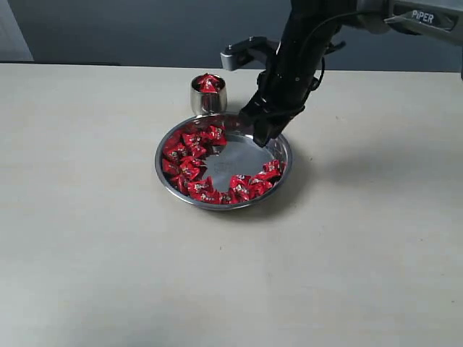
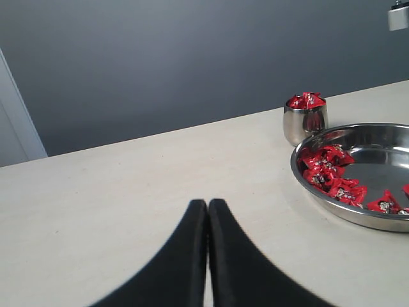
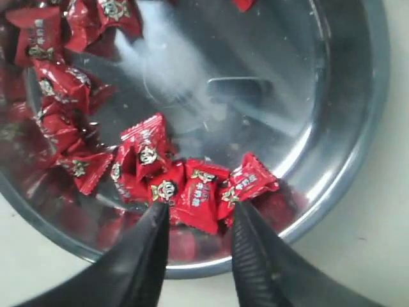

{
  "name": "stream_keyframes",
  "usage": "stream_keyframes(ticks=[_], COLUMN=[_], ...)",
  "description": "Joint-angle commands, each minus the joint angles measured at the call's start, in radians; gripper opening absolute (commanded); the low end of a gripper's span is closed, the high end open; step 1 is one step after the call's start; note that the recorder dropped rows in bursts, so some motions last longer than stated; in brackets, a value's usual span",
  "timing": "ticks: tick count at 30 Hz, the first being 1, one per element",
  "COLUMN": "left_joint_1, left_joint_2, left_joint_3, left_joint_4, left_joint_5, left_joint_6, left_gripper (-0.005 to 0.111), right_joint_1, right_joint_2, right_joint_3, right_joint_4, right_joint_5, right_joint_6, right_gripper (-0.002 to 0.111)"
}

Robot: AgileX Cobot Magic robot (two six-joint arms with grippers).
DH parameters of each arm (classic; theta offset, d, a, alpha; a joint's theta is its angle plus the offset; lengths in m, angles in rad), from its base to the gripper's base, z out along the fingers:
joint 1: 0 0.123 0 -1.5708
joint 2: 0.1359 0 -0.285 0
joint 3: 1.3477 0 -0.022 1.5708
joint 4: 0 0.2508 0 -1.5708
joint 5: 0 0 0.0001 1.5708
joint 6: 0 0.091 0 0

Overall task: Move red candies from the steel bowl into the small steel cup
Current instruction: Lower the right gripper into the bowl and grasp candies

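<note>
Though at bowl (image 3: 332, 160) rim, fingers (image 3: 144, 256) apart

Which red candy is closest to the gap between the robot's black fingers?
The shiny red-wrapped candy in the middle of a row of three, straight ahead of the gap between the right gripper's open fingers. Its neighbours sit by each fingertip.

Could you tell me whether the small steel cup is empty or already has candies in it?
Full: red candies are heaped above the rim of the small steel cup.
</note>
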Motion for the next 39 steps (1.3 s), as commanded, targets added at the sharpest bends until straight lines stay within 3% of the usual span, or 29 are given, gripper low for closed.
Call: stream_keyframes(ticks=[1, 5, 13, 17, 21, 25, 33, 39], left_joint_1=[0.001, 0.001, 0.001, 0.001, 0.001, 0.001, 0.001, 0.001], left_joint_2=[-0.005, -0.005, -0.005, -0.005, -0.005, -0.005, -0.005, -0.005], left_joint_3=[0.005, 0.005, 0.005, 0.005, 0.005, 0.005, 0.005, 0.005], left_joint_4=[0.0, 0.0, 0.0, 0.0, 0.0, 0.0, 0.0, 0.0], left_joint_5=[-0.003, -0.003, -0.006, -0.006, -0.006, -0.006, -0.006, -0.006], left_joint_6=[-0.002, -0.002, -0.002, -0.002, -0.002, -0.002, -0.002, -0.002], left_gripper=[0.002, 0.002, 0.002, 0.002, 0.002, 0.002, 0.002, 0.002], right_joint_1=[-0.002, -0.002, -0.002, -0.002, -0.002, -0.002, -0.002, -0.002], right_joint_2=[0.024, 0.05, 0.087, 0.116, 0.154, 0.174, 0.174, 0.169], right_joint_3=[0.012, 0.012, 0.015, 0.015, 0.015, 0.015, 0.015, 0.015], right_joint_4=[0.123, 0.236, 0.208, 0.202, 0.181, 0.176, 0.176, 0.176], right_joint_5=[-0.001, -0.082, -0.001, -0.001, -0.001, -0.001, -0.001, -0.001], right_joint_6=[-0.057, -0.109, -0.109, -0.109, -0.109, -0.109, -0.109, -0.109], right_gripper=[0.034, 0.034, 0.035, 0.051, 0.051, 0.042, 0.013, 0.011])
